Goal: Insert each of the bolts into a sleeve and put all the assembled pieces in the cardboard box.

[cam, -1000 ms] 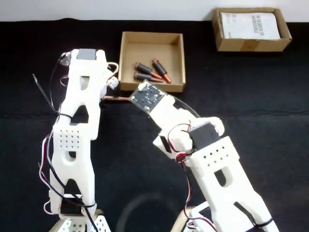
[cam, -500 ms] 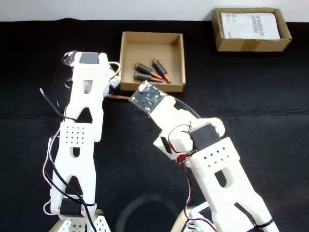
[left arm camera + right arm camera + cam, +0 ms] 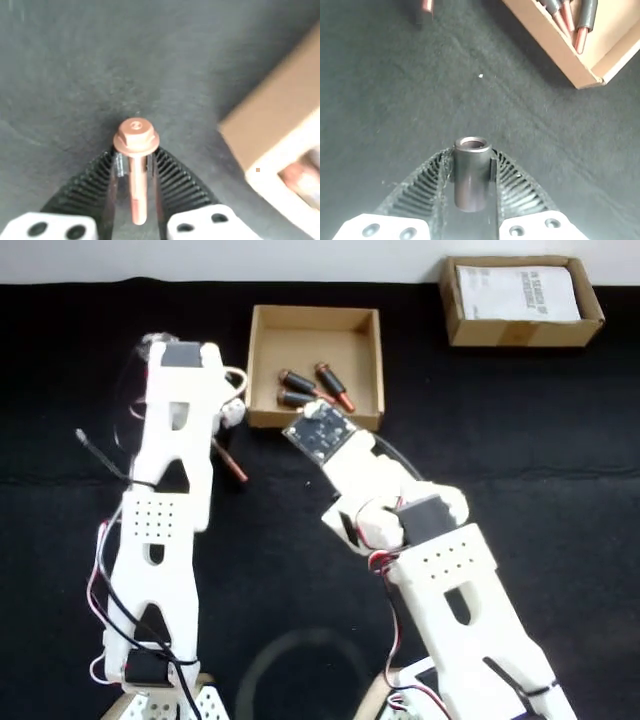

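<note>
My left gripper (image 3: 134,172) is shut on a copper bolt (image 3: 135,155), hex head pointing away from the wrist. From above, that bolt (image 3: 232,462) slants out beside the left arm, just in front of the cardboard box (image 3: 263,362). My right gripper (image 3: 472,172) is shut on a dark sleeve (image 3: 472,170), its open bore facing outward. The right arm's wrist (image 3: 382,472) sits close to the box's near wall. Three assembled pieces (image 3: 312,390) lie inside the box, also seen as assembled pieces (image 3: 570,20) in the right wrist view. Bolt and sleeve are apart.
A second cardboard box (image 3: 520,300) holding a white paper stands at the back right. The table is covered with black cloth (image 3: 520,440), with free room to the right of the arms. Cables hang along the left arm (image 3: 165,520).
The bolt, lying level between the two wrists before, now slants down beside the left arm. The right wrist has shifted toward the box, away from the bolt.
</note>
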Controlling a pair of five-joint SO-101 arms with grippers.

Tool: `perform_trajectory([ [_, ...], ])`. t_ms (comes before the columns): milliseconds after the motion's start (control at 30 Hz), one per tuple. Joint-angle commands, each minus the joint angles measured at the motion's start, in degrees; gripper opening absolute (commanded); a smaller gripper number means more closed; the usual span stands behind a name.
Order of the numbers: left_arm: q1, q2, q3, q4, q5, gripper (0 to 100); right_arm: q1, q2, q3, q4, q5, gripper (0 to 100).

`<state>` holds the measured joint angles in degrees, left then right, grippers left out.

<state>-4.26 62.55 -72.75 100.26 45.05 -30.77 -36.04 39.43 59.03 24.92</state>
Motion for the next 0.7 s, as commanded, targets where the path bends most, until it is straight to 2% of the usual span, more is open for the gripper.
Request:
perform_trajectory([
  [0,0.4,-10.9,-0.8,0.6,-5.9,1,0.6,-1.9,5.7,-11.4,0.1,0.8],
  [233,-0.5,-20.1,-0.8,0.7,-21.5,1,-1.0,-1.8,17.3,-37.7,-1.7,0.8],
  [367,-0.4,-25.9,1.7,1.0,-27.8,1,-1.9,-2.1,23.5,-54.0,-17.0,0.8],
  [467,0.1,-32.8,10.9,1.1,-30.2,1,-3.6,-2.1,25.8,-60.5,-25.0,0.8],
  [667,2.7,-52.9,35.9,0.6,-31.5,1,-5.0,-2.2,26.1,-63.1,-30.1,0.8],
])
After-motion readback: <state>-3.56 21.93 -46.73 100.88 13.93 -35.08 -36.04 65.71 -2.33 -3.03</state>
